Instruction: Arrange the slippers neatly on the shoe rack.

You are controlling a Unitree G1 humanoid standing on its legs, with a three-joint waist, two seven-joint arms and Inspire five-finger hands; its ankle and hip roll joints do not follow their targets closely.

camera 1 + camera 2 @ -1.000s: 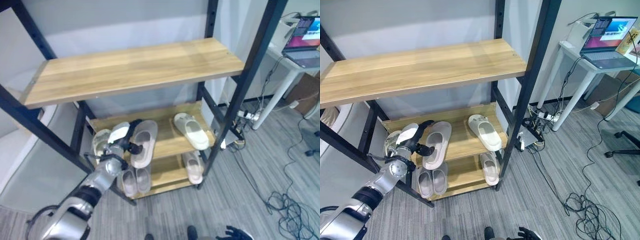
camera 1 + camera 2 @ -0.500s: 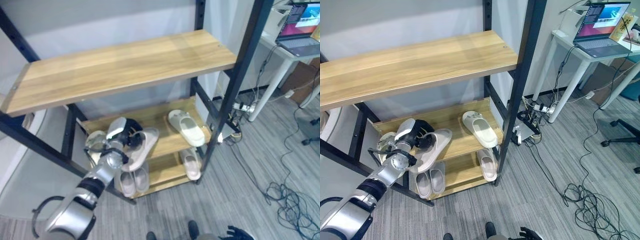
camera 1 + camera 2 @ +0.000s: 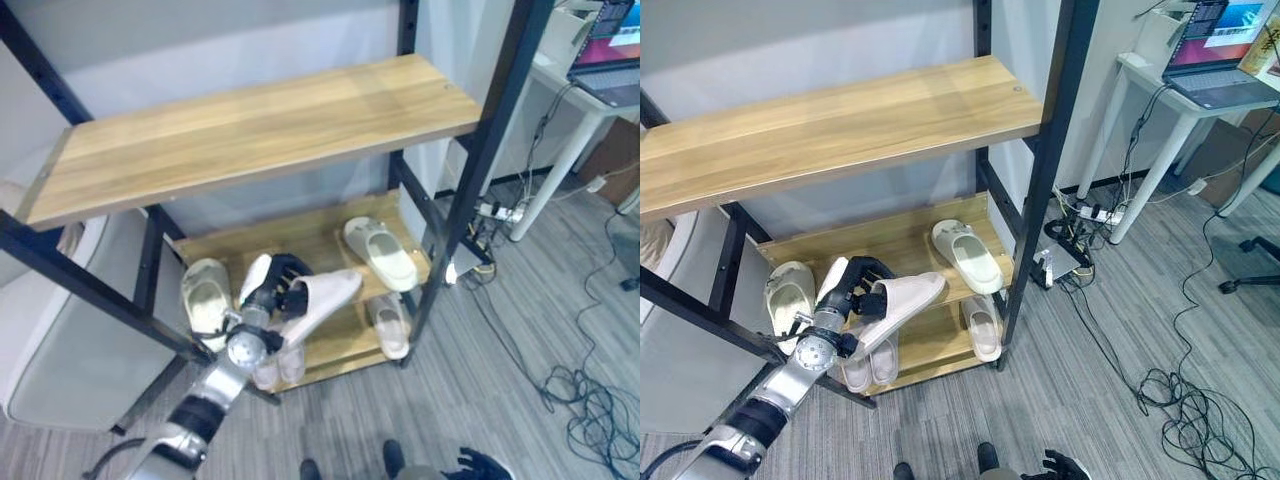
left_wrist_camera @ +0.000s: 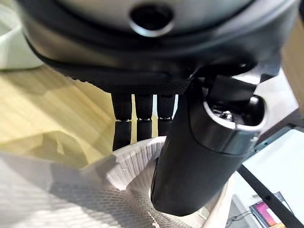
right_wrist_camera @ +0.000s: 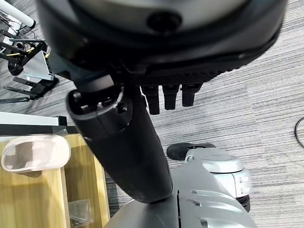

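From the left eye I see my left hand at the front edge of the rack's middle shelf, fingers gripping the upper at the foot opening of a pale slipper. The slipper juts out past the shelf's front, its long axis running from the hand away to the right and tilted toe-up. A second slipper lies flat on the shelf just left of the hand, toe toward the back. A third lies well to the right, angled. More slippers sit on the bottom shelf below the hand.

The right eye gives the same layout: the held slipper hangs over the gap between the two resting ones, so I judge the free space on the shelf is straight behind it. The rack's front post stands to the right, clear of the toe.

In the left wrist view, fingers and thumb pinch the slipper's ribbed edge, wood shelf beyond.

The right wrist view shows my right hand hanging over the floor, fingers relaxed and holding nothing, far from the slipper.
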